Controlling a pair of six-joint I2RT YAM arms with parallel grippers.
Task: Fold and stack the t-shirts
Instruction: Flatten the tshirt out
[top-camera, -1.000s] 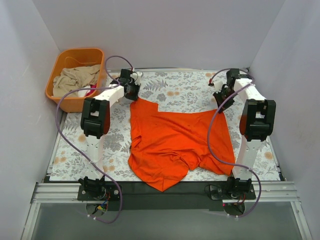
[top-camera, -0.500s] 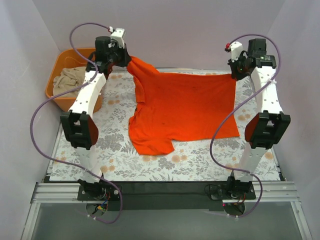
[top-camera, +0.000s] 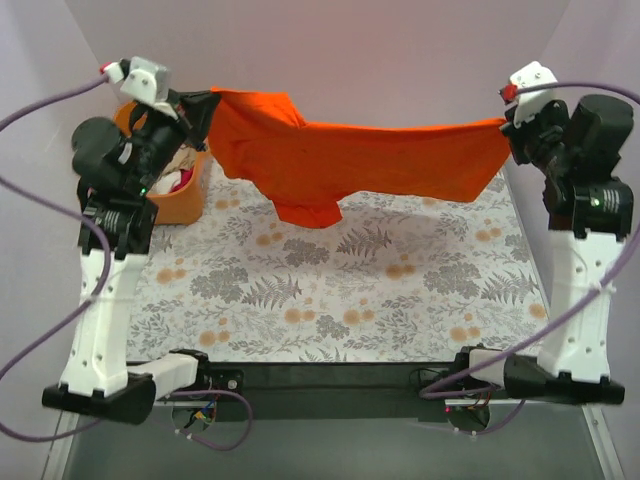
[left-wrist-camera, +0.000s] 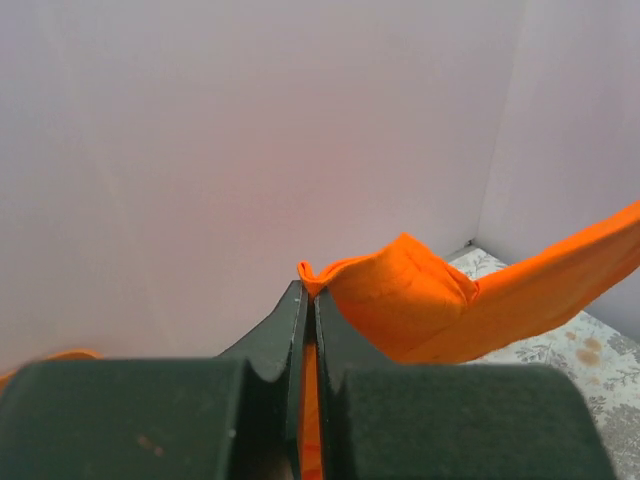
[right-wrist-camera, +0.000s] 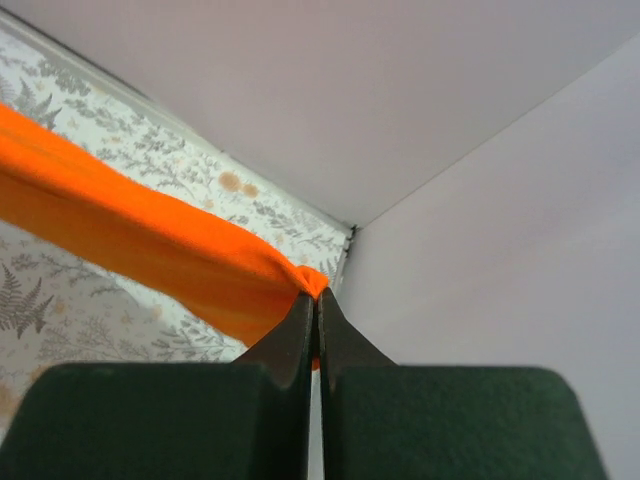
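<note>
A bright orange-red t-shirt (top-camera: 360, 160) hangs stretched in the air across the far half of the table, clear of the floral cloth. My left gripper (top-camera: 203, 103) is shut on its left corner, high beside the tub. In the left wrist view the cloth (left-wrist-camera: 420, 310) is pinched between the dark fingers (left-wrist-camera: 275, 335) of my left gripper (left-wrist-camera: 309, 300). My right gripper (top-camera: 510, 128) is shut on the shirt's right corner near the right wall. The right wrist view shows the t-shirt (right-wrist-camera: 150, 245) bunched at the tips of my right gripper (right-wrist-camera: 318, 297). A sleeve (top-camera: 308, 212) droops below the middle.
An orange plastic tub (top-camera: 180, 205) stands at the far left behind the left arm, with beige and pink cloth (top-camera: 178, 180) inside. The floral tablecloth (top-camera: 330, 290) covers the table. Walls stand close on the left, right and back.
Both arms have risen and swung outward, lifting the orange-red t-shirt off the table until it hangs stretched between the two grippers. Both grippers stayed shut on it.
</note>
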